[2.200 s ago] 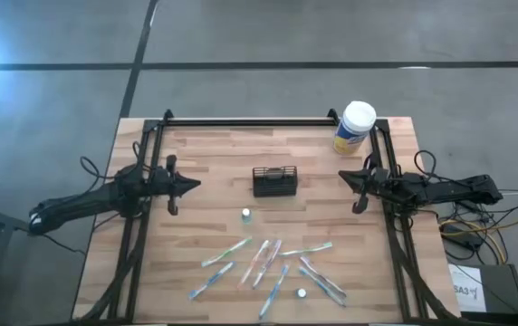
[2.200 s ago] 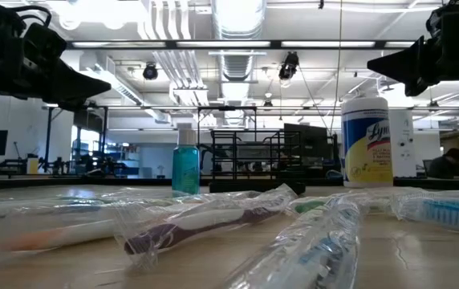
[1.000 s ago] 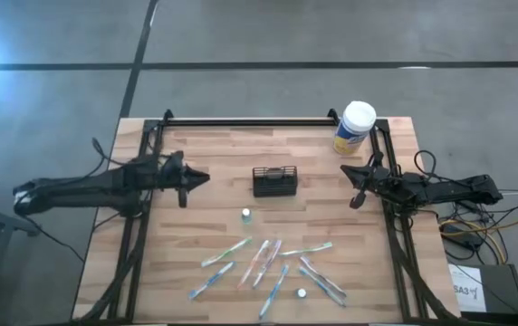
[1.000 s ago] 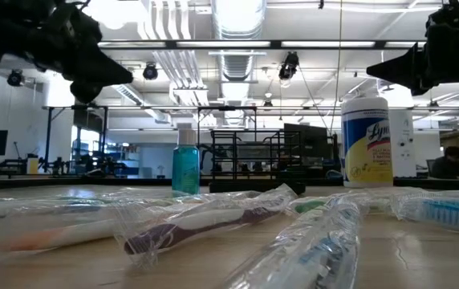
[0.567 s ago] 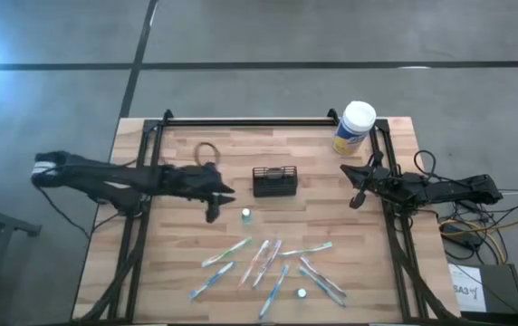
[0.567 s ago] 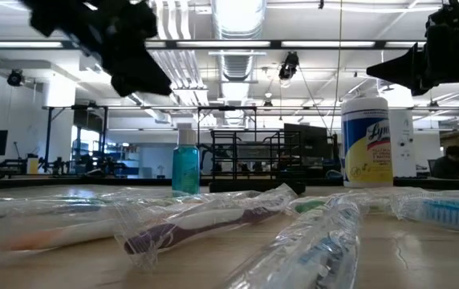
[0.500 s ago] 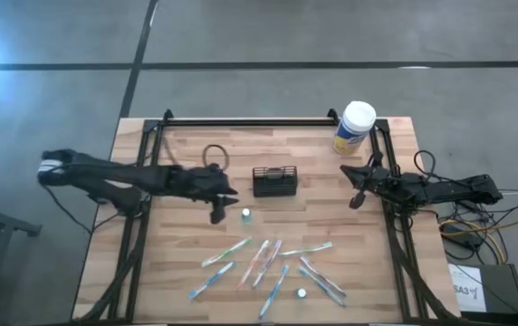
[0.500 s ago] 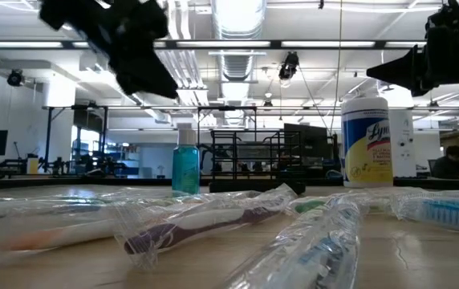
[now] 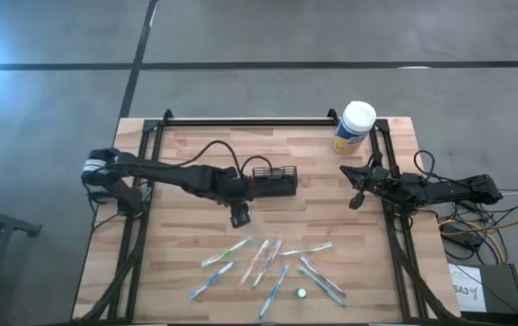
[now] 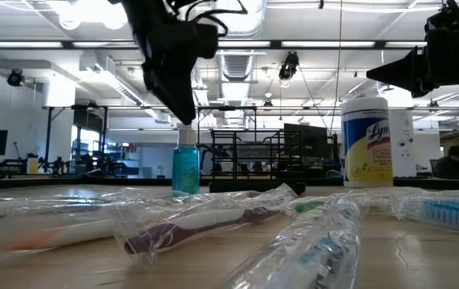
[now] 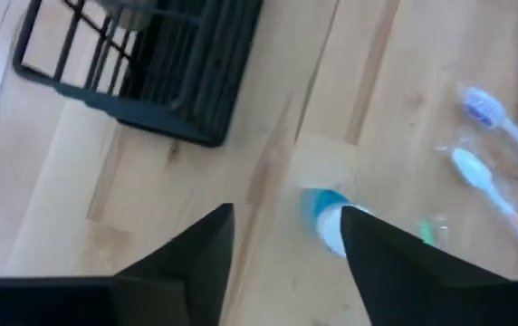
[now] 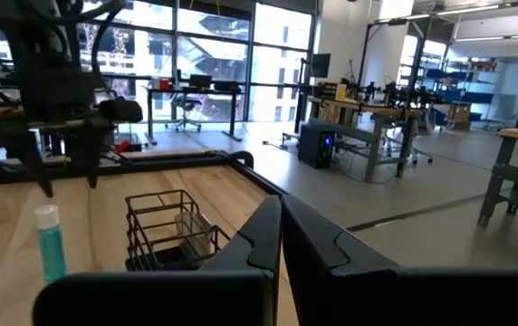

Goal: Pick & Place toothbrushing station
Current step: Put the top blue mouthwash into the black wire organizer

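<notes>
Where the middle of the wooden table (image 9: 187,263) lies, a little toward its far edge, the small black wire caddy (image 9: 274,181) is seen standing upright. Nothing is holding it.

Just beside the caddy, on the side toward the near edge, a small bottle of blue-green liquid (image 10: 185,169) is standing with a white cap. The left gripper (image 9: 239,215) is hung right over this bottle, pointing down. Its two fingers (image 11: 191,263) are spread apart, with the bottle's cap (image 11: 333,226) seen between them, and nothing is gripped.

Near the front edge, a bunch of toothbrushes in clear wrappers (image 9: 263,263) is scattered. A small round white cap (image 9: 302,293) is lying among them.

At the far right corner, a white-lidded tub of wipes (image 9: 354,128) is standing.

The right gripper (image 9: 357,187) is kept at the right edge of the table, well apart from the caddy. Its fingers (image 12: 273,231) are pressed together and nothing is held.
</notes>
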